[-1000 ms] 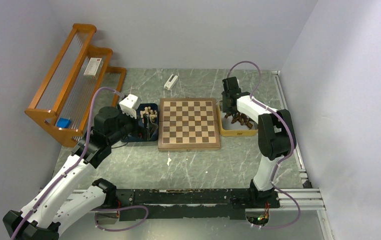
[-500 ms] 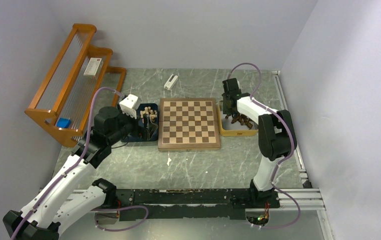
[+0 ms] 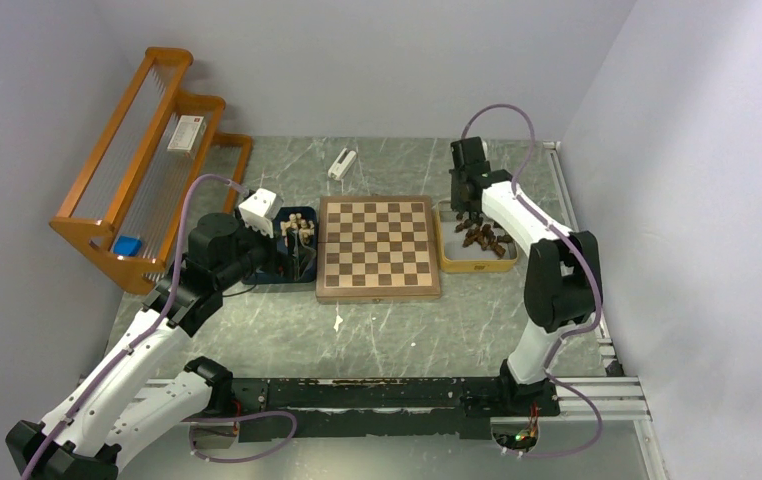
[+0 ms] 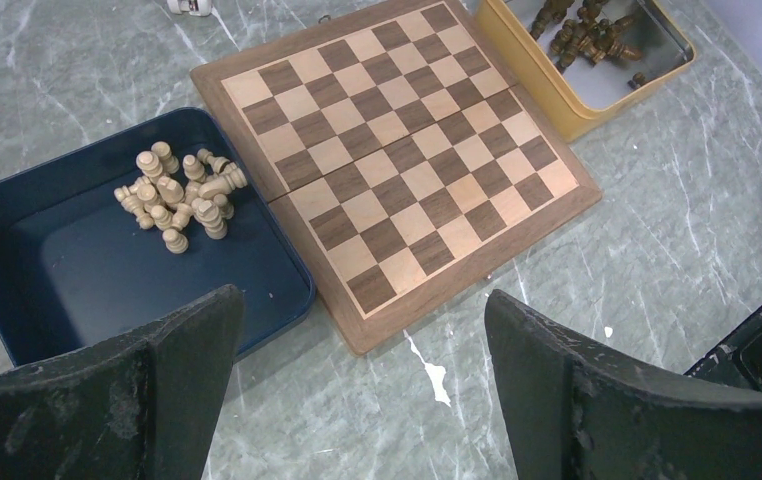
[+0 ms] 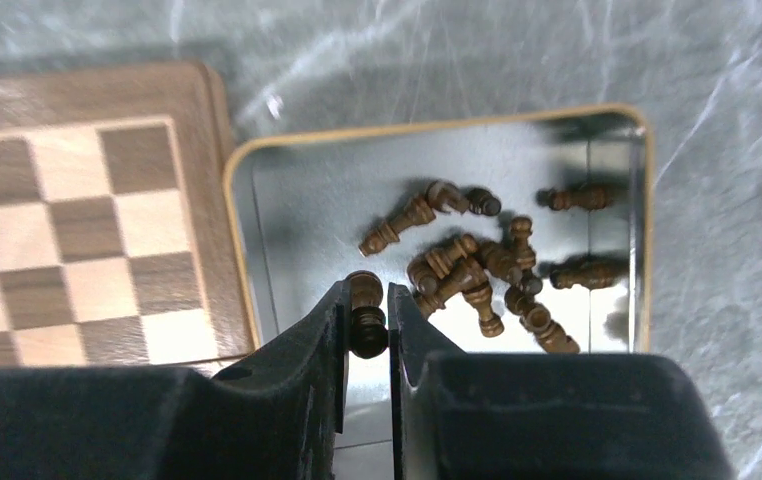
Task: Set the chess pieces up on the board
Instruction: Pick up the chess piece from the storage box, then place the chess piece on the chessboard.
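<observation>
Pinching a small dark brown turned wooden pawn [image 5: 365, 318] by its sides, right gripper [image 5: 367, 325] clamped tight on it, over the board-side part of the shallow yellow rectangular tray [image 5: 437, 125]. Lying tumbled on that tray's shiny floor, the other dark brown chess pieces [image 5: 477, 265], close to the held pawn but apart from it.

Sitting flat in the middle of the desk, toward its far edge, the square wooden chessboard [image 3: 377, 245] of tan and dark brown checks with a plain brown rim. Set just beside the chessboard's right rim, toward the desk's right edge, the yellow rectangular tray. Set just beside its left rim, toward the desk's left edge, a dark blue square tray [image 4: 17, 290], with the pale cream wooden chess pieces [image 4: 177, 195] bunched in the part nearest the chessboard.

Hanging above the near side of the dark blue square tray and the chessboard, left gripper [image 4: 362, 300] spread wide, its black fingers [image 4: 157, 380] well apart and grasping nothing.

Standing along the far left edge of the desk, an orange wooden rack [image 3: 147, 160]. Lying near the far edge, a small white block [image 3: 342, 162].
</observation>
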You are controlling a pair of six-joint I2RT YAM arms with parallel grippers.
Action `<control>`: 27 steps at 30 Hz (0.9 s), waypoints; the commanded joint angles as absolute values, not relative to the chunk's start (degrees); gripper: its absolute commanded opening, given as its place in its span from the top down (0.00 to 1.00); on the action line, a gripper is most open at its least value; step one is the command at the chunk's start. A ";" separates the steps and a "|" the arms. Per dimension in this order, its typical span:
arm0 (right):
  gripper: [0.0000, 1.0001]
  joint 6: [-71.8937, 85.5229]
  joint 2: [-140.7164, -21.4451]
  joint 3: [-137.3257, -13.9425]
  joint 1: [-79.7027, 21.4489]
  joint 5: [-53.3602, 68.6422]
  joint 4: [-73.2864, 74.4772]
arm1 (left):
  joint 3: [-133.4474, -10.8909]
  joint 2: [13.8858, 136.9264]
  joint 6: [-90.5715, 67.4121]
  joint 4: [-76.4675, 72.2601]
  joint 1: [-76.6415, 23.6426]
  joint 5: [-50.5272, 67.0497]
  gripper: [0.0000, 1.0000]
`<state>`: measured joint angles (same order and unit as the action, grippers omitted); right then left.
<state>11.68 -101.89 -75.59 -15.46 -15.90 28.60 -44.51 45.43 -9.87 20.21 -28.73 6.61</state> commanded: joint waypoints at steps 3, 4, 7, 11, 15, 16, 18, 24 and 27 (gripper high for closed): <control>0.86 11.34 -100.09 -84.36 -17.76 -16.26 33.65 | -44.97 45.54 -9.38 19.65 -29.09 6.57 0.06; 0.87 11.45 -100.49 -85.51 -18.46 -15.92 33.97 | -45.00 45.50 -9.40 19.69 -29.08 6.42 0.06; 0.87 11.67 -102.59 -89.87 -21.51 -15.73 35.07 | -45.00 45.49 -9.38 19.77 -29.09 6.07 0.06; 0.87 12.08 -106.83 -95.52 -26.07 -16.90 36.67 | -44.96 45.37 -9.35 19.77 -29.07 5.75 0.06; 0.86 12.48 -111.99 -100.08 -29.61 -16.33 37.17 | -44.81 45.03 -9.34 19.61 -29.04 5.58 0.06; 0.86 12.46 -113.58 -101.60 -30.30 -16.31 37.64 | -44.78 44.96 -9.40 19.73 -29.07 5.56 0.06; 0.86 12.25 -117.03 -104.90 -31.61 -16.06 38.73 | -44.89 45.13 -9.29 19.75 -29.09 5.70 0.06; 0.86 11.36 -126.80 -114.27 -34.48 -15.14 41.79 | -44.82 44.65 -9.24 19.72 -29.09 5.55 0.06; 0.85 10.87 -130.62 -118.55 -35.58 -15.37 43.88 | -44.78 44.48 -9.29 19.77 -29.04 5.48 0.06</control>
<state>11.66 -127.46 -112.88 -34.24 -15.40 40.01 -44.51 45.43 -9.85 20.21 -28.73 6.50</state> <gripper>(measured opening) 0.196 0.944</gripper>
